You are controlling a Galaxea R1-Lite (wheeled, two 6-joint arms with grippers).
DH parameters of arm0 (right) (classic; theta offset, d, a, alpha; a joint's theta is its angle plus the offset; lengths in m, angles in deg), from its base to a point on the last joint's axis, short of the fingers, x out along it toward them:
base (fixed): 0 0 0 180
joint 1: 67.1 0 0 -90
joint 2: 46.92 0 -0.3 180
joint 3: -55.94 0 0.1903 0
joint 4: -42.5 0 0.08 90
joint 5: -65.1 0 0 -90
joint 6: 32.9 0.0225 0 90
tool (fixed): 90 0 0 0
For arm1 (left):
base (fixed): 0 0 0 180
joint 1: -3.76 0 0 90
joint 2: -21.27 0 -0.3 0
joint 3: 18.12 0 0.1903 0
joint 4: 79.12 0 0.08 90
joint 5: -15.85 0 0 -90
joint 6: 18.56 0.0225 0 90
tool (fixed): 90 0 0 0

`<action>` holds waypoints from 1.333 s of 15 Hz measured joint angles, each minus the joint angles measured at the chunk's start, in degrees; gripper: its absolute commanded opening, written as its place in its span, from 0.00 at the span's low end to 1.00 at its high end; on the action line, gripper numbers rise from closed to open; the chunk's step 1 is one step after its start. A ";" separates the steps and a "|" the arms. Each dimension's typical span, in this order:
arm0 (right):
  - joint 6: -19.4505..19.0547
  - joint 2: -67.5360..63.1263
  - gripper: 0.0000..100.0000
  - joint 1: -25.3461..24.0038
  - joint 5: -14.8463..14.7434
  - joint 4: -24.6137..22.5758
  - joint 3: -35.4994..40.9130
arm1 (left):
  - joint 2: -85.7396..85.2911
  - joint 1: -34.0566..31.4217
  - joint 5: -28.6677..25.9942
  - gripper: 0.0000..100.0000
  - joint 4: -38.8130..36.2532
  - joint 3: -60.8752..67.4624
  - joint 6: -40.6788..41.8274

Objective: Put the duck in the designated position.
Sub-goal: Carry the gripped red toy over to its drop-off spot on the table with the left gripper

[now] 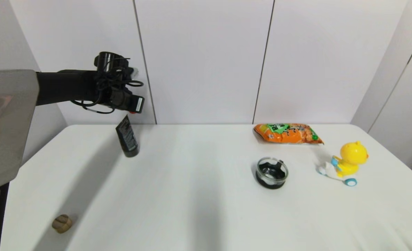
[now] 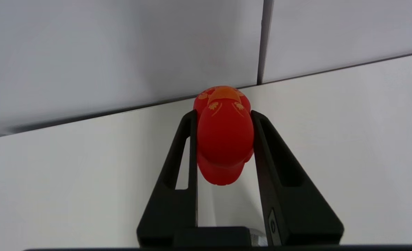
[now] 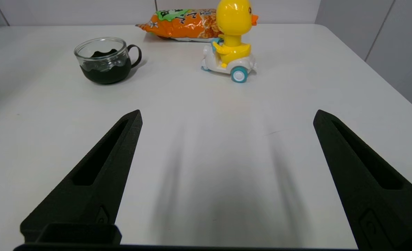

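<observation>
The duck [image 2: 225,139] is small, all red, with orange markings on its head. It sits clamped between the two black fingers of my left gripper [image 2: 223,113], held in the air over the white table's far left part, near the wall. In the head view the left gripper [image 1: 136,104] is raised high at the back left, above a black tube [image 1: 127,137]; only a red sliver of the duck [image 1: 132,112] shows beneath it. My right gripper [image 3: 227,113] hovers low over the table's right side, open, with nothing between its fingers; it is outside the head view.
An orange snack bag [image 1: 286,133] lies at the back right. In front of it stand a glass cup with a dark base [image 1: 271,172] and a yellow duck toy on a white scooter [image 1: 347,163]. A small brown lump [image 1: 62,223] rests near the front left corner.
</observation>
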 measured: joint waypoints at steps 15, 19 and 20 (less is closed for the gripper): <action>-0.02 0.00 1.00 0.00 -0.02 0.00 0.00 | 2.17 -0.59 -4.68 0.00 2.34 -0.63 -0.05; 0.00 0.00 1.00 0.00 -0.05 0.00 0.00 | 2.21 -0.62 -4.72 0.00 2.67 -0.63 -0.02; 0.00 0.00 1.00 0.00 -0.02 0.00 0.00 | 2.18 -0.62 -4.72 0.00 2.67 -0.61 0.00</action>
